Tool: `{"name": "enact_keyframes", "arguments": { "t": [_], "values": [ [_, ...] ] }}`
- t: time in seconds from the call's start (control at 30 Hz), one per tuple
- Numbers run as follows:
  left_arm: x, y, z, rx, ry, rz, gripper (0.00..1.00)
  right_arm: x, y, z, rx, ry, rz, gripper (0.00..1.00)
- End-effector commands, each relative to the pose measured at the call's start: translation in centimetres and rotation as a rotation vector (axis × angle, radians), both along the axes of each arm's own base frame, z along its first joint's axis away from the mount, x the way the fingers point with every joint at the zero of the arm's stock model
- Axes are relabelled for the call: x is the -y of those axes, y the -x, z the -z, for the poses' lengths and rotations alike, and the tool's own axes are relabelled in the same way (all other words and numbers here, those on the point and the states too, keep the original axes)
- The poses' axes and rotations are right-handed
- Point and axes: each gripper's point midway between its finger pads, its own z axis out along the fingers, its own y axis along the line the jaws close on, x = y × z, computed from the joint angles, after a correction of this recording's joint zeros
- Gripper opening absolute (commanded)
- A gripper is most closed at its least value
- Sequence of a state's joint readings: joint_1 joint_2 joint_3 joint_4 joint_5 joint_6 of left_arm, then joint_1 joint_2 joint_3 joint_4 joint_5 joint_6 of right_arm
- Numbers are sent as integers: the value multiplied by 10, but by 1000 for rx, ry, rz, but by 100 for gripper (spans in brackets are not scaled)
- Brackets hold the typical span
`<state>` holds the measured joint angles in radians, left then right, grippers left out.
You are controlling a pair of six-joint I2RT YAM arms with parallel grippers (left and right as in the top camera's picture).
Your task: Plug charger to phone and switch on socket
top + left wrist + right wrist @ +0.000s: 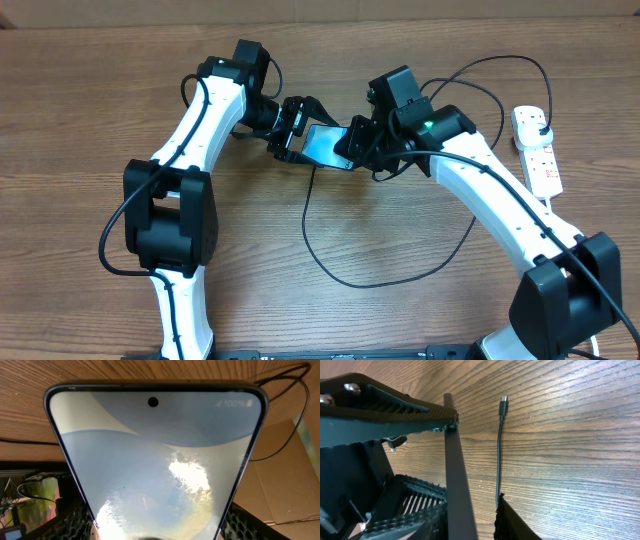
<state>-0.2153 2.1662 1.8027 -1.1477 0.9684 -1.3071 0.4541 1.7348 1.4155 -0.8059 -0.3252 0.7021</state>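
Observation:
The phone point(325, 145) hangs tilted above the table, and its light blue screen point(155, 460) fills the left wrist view. My left gripper point(293, 133) point(157, 527) is shut on its long sides. From the right, my right gripper point(358, 150) point(470, 500) stands around the phone's thin edge point(455, 470). The phone lies against one finger, and bare table shows between it and the other finger. The charger cable point(350, 283) loops over the table. Its connector tip point(504, 400) lies on the wood beside the phone, in neither gripper. The black plug point(541, 122) sits in the white socket point(537, 155).
The socket lies at the far right of the wooden table point(90, 110), with its white cord point(553, 205) running toward the right arm's base. The black cable point(500, 62) also arcs behind the right arm. A brown cardboard sheet point(295, 475) shows past the phone in the left wrist view.

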Motion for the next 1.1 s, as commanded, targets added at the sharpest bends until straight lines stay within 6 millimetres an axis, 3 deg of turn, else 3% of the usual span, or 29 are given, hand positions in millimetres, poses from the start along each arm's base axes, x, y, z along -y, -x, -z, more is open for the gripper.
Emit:
{"name": "enact_keyframes", "arguments": {
  "t": [0.0, 0.53, 0.8, 1.07],
  "values": [
    [7, -3, -13, 3, 56, 1, 61, 1, -2, 1, 8, 10, 10, 27],
    [9, -2, -18, -4, 88, 4, 61, -18, 1, -3, 10, -45, -15, 25],
    [10, -2, -20, -3, 100, 5, 62, -21, -1, -2, 17, -48, -19, 11],
    [10, -2, -20, -3, 100, 6, 62, -23, -3, -5, 30, -59, -22, 10]
  ]
}}
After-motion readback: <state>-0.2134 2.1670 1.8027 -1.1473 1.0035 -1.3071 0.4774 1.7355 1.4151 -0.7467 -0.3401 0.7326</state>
